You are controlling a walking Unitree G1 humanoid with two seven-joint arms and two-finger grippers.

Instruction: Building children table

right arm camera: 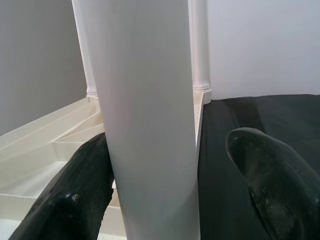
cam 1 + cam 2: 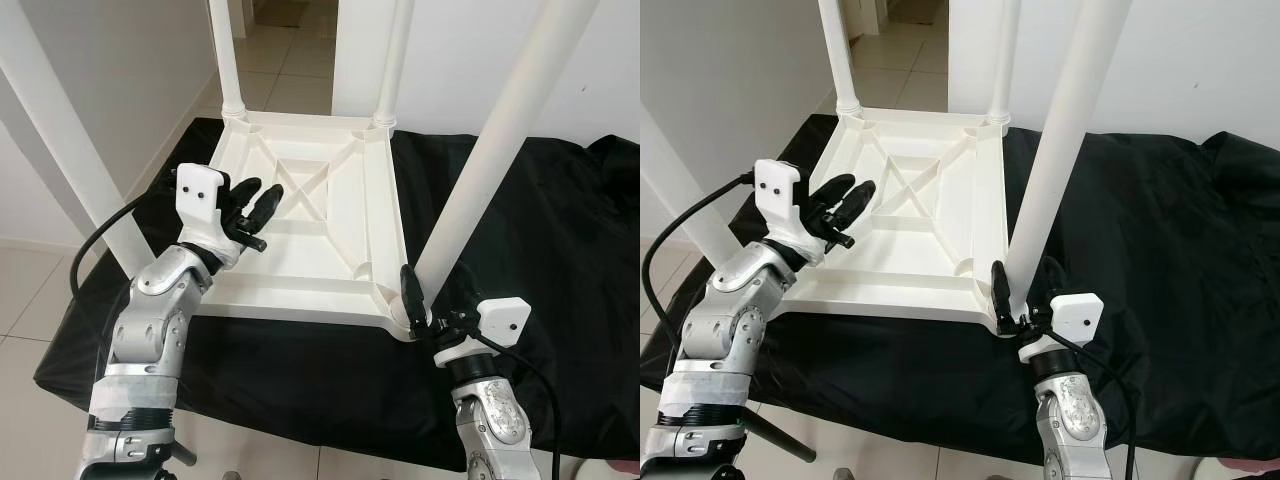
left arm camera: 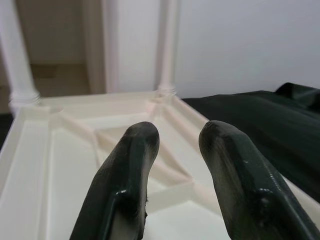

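Note:
A white plastic children's table (image 2: 300,300) lies upside down on a black cloth, with its legs pointing up. My left gripper (image 2: 262,190) hovers open just above the ribbed underside (image 3: 75,150), nothing between its fingers (image 3: 130,170). My right gripper (image 2: 1025,285) straddles the base of the near right leg (image 2: 500,130) at the table's corner socket. In the right wrist view that leg (image 1: 145,100) stands between the two fingers: one finger (image 1: 80,185) touches it, while the other stays apart with a clear gap.
The black cloth (image 2: 540,220) covers a low surface, with free room to the right of the table. The near left leg (image 2: 60,130) rises beside my left arm. Two far legs (image 2: 225,55) stand at the back. Tiled floor and white walls surround the surface.

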